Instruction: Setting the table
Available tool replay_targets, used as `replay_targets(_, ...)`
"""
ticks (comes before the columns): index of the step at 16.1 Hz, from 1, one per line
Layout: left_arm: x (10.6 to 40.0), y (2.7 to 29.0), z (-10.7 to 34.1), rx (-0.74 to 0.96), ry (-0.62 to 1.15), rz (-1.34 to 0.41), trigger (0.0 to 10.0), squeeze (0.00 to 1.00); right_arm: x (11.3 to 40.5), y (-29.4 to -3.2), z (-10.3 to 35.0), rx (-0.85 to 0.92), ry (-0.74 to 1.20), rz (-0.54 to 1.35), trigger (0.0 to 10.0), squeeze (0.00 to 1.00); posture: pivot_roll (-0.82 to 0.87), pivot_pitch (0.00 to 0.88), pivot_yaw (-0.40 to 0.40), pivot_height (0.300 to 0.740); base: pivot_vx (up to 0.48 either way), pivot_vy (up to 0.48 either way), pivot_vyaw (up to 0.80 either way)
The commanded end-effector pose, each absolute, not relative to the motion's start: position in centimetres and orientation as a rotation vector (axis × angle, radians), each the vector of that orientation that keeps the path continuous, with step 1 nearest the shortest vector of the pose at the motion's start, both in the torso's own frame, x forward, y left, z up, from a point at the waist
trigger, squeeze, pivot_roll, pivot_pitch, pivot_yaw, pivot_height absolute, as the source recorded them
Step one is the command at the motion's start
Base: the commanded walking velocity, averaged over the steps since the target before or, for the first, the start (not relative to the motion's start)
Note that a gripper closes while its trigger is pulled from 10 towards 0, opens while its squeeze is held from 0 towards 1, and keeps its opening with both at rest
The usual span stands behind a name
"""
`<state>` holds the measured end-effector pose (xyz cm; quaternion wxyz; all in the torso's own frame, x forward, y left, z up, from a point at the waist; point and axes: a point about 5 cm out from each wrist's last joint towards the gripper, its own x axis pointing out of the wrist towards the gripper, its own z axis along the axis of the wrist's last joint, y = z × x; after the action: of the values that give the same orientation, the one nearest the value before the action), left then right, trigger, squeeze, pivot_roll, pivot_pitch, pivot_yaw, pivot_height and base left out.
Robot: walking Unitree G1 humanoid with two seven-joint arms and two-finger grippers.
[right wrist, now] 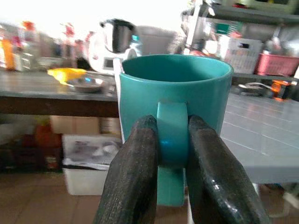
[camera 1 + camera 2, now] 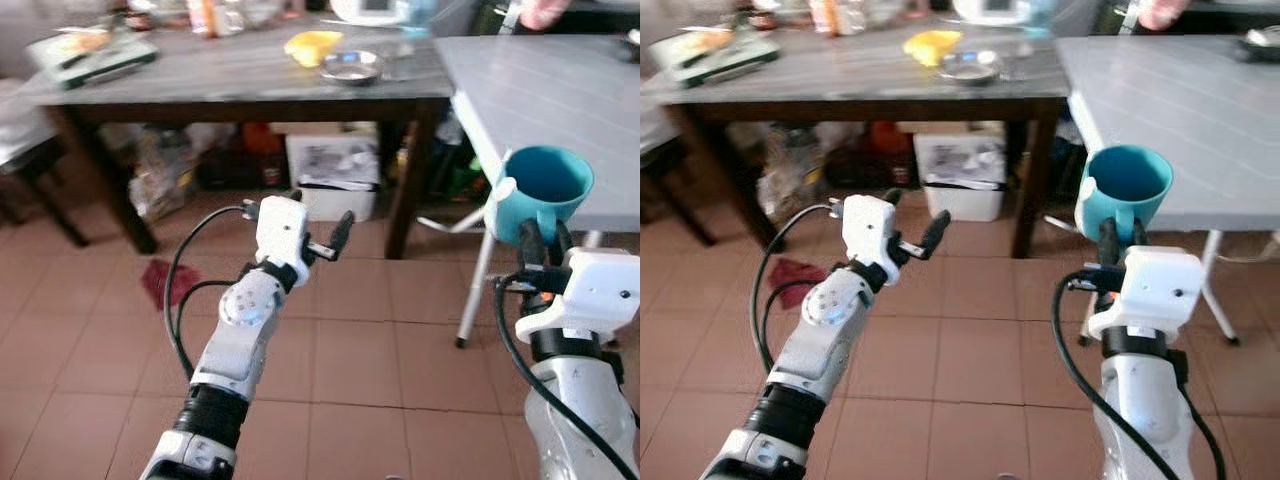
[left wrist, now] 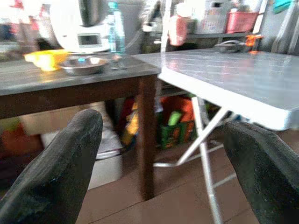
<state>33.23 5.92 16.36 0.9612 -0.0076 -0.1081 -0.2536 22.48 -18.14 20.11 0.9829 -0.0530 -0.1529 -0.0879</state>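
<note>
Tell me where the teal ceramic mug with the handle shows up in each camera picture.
Left eye view: teal ceramic mug at right, above the right gripper.
Right eye view: right of centre, before the grey folding table.
Left wrist view: absent.
Right wrist view: centre, handle pinched.
Shared landmark: yellow bowl on the dark wooden table.

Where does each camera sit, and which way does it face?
Head stereo views: look forward and down at both arms, the teal mug, tiled floor.
Left wrist: looks along open left gripper at the dark table and grey table.
Right wrist: right gripper clamps the mug's handle.
Shared: steel bowl, both tables.
</note>
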Motion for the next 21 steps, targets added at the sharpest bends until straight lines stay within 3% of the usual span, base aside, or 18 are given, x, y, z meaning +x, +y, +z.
replay_targets(1, 33.1, 6.18, 16.39, -0.002, -0.228, -0.517, 10.0, 0.0, 22.37, -17.79, 20.43, -0.103, -0.321, -0.162, 10.0, 0.0, -0.05, 0.128, 0.029, 0.714, 0.319, 0.0, -0.44)
replay_targets(21, 32.96, 5.4, 16.3, -0.002, -0.227, -0.537, 10.0, 0.0, 22.27, -17.95, 20.44, -0.113, -0.323, -0.164, 10.0, 0.0, -0.06, 0.124, 0.029, 0.714, 0.324, 0.0, -0.02)
